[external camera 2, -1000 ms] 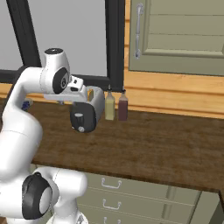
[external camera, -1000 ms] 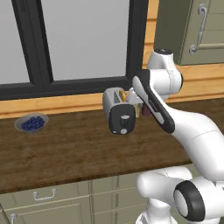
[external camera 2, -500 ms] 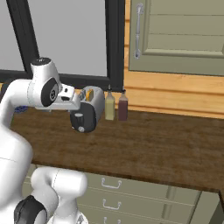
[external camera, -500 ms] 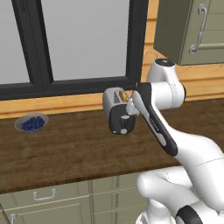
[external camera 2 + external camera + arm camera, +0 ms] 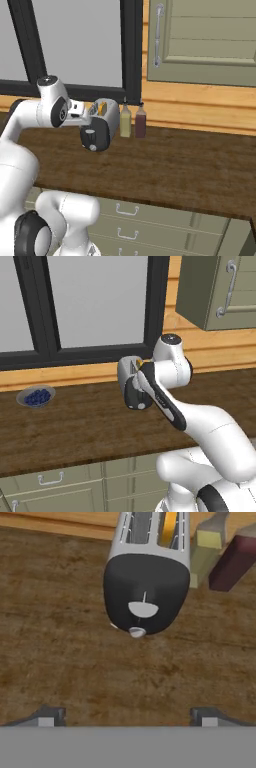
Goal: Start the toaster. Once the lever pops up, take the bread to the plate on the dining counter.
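The silver toaster (image 5: 150, 557) stands on the dark brown wood-grain countertop (image 5: 60, 637), its black end panel facing my hand. On that panel the light lever tab (image 5: 143, 608) sits just above the round knob (image 5: 136, 632). A tan-yellow bread slice (image 5: 170, 527) stands in the right slot. My gripper (image 5: 127, 717) is open, fingertips (image 5: 47, 717) wide apart, short of the panel and touching nothing. From the base, the toaster (image 5: 102, 127) sits right beside my hand (image 5: 77, 111), and my forearm partly covers the toaster (image 5: 129, 376). The plate is out of view.
A yellowish bottle (image 5: 125, 122) and a dark red bottle (image 5: 141, 122) stand close to the toaster's right, against the wooden backsplash. A grey bowl of blueberries (image 5: 36, 397) sits far left on the counter. A window runs behind, with a wall cabinet (image 5: 205, 40) to the right.
The arm has folded down and swung, bringing the hand lower and closer to the toaster's black end. The toaster, bottles and bowl have stayed put.
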